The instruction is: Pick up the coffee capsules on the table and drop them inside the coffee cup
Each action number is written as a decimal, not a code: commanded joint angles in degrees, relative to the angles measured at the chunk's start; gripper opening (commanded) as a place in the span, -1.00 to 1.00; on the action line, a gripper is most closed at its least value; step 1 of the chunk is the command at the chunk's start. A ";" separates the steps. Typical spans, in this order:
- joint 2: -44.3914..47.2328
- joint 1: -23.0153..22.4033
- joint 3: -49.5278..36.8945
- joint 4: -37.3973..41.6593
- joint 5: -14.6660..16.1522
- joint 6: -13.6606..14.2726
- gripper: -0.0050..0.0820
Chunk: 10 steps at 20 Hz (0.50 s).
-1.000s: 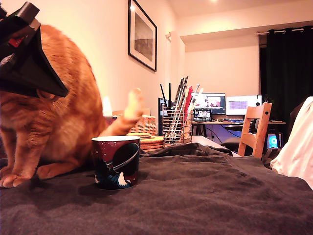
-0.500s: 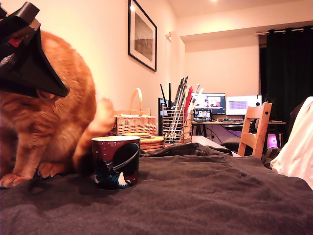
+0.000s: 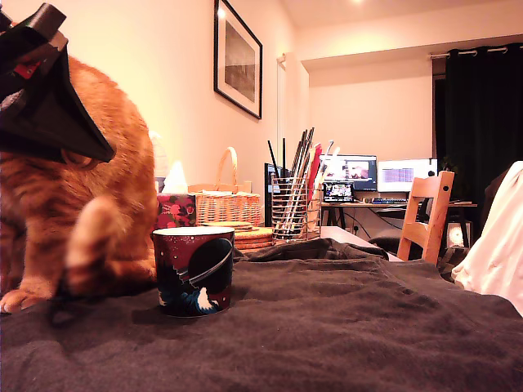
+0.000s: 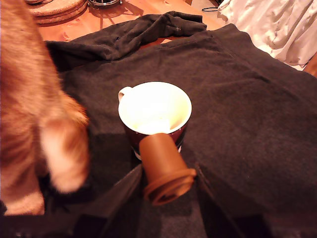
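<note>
Pincer (image 4: 166,198) holding a brown capsule (image 4: 165,171) above the cup (image 4: 154,110) at its 6 o'clock rim; the cat (image 4: 34,114) at 9 o'clock could jostle the cup, spoiling the drop.

The gripper (image 3: 49,98) shows at the exterior view's upper left as a matte black body. Its broad flat side is a wedge, wide above and narrowing to a sharp tip that points down and to the exterior view's right. Near its top sits a small blocky black piece with a pale edge, and beside it a bit of red shows. In the wrist view only two dark, slim fingers (image 4: 121,191) appear, straight-edged, blurred and unmarked. No cables or screws can be made out.
</note>
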 commanded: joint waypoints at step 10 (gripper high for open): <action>0.17 0.13 -0.98 0.44 0.39 -0.26 -0.27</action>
